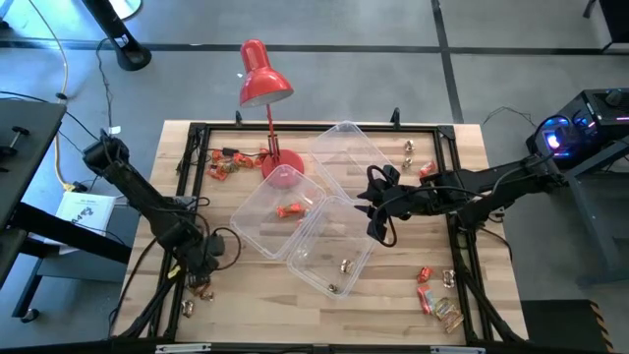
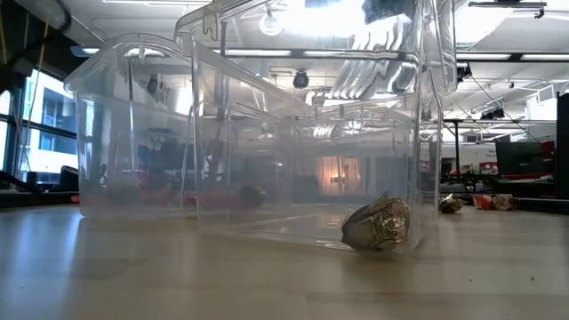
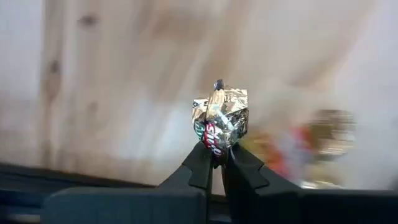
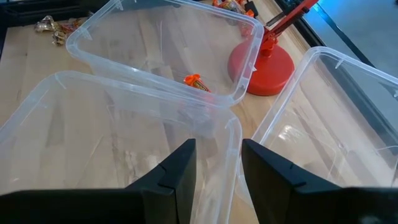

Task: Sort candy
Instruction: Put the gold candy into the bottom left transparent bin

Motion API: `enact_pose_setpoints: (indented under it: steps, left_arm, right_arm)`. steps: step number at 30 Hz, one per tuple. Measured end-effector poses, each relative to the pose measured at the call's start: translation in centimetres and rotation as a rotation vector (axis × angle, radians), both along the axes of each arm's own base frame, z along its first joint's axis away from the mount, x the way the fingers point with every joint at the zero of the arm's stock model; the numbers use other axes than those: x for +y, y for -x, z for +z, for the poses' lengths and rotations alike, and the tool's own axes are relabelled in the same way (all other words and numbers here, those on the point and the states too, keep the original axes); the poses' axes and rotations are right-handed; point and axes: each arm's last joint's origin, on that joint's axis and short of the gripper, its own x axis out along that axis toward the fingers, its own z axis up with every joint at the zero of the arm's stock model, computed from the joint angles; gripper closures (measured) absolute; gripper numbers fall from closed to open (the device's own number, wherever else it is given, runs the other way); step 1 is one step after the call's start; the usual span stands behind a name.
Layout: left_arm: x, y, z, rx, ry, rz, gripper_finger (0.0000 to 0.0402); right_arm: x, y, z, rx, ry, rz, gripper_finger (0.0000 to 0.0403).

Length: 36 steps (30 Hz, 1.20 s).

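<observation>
I see crumpled gold-silver candy (image 3: 220,121) pinched upright in left pincer (image 3: 217,163); red-orange candy (image 1: 290,209) lies in middle tub (image 1: 254,224).

The left arm reaches low toward the near-left of the desk (image 1: 138,295), its claw (image 3: 216,151) pinched tight on a shiny sweet (image 3: 221,119). The right arm stretches in from the right — its claw (image 4: 217,163) spread apart, fingers parallel.

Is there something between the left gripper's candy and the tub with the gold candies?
Nothing visible: the left gripper holds a gold candy, and only bare table lies before the near tub.
</observation>
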Motion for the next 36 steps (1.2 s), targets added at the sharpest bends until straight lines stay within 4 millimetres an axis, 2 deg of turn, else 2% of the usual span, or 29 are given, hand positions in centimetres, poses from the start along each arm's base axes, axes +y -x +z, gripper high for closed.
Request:
enact_pose_setpoints:
  steps: [3,6,8,12,14,17,21,24,27,32,36]
  left_arm:
    - [-1.2,-0.6,3.2,-0.102,0.095,-0.064,0.0397]
    - [-2.3,-1.2,8.0,-0.288,0.215,-0.167,0.0397]
    - [-2.3,-1.5,11.4,-0.448,0.232,-0.171,0.0399]
    - [-1.0,-3.6,17.1,-0.837,0.054,-0.090,0.0400]
    - [-0.3,-5.5,18.4,-0.945,-0.043,-0.110,0.0401]
    - [0.4,-9.3,18.4,-0.999,-0.122,-0.214,0.0401]
    - [1.6,-14.6,15.5,-0.959,-0.242,-0.384,0.0400]
    - [3.2,-18.0,13.6,-0.954,-0.308,-0.418,0.0390]
    - [4.7,-20.6,12.4,-0.995,-0.271,-0.408,0.0373]
    - [5.5,-21.8,12.0,-0.968,-0.150,-0.384,0.0327]
    - [5.4,-21.7,13.2,-0.943,-0.138,-0.375,0.0281]
  right_arm:
    - [0.0,0.0,0.0,0.001,-0.012,-0.012,0.0279]
    - [0.0,0.1,-0.1,0.008,-0.012,-0.014,0.0279]
    - [0.0,0.1,-0.1,0.008,-0.010,-0.017,0.0279]
    - [-0.2,0.1,0.0,-0.001,0.023,-0.048,0.0279]
    - [-0.2,0.1,0.0,-0.001,0.026,-0.053,0.0279]
    - [-0.4,0.0,0.0,-0.006,0.025,-0.059,0.0279]
    - [-0.5,0.0,0.1,-0.019,0.052,-0.089,0.0279]
    - [-0.5,-0.1,0.2,-0.038,0.061,-0.111,0.0279]
    - [-0.5,-0.2,0.4,-0.061,0.066,-0.118,0.0279]
    - [-0.6,-0.2,0.4,-0.070,0.079,-0.132,0.0279]
    - [-0.6,-0.2,0.4,-0.073,0.092,-0.146,0.0279]
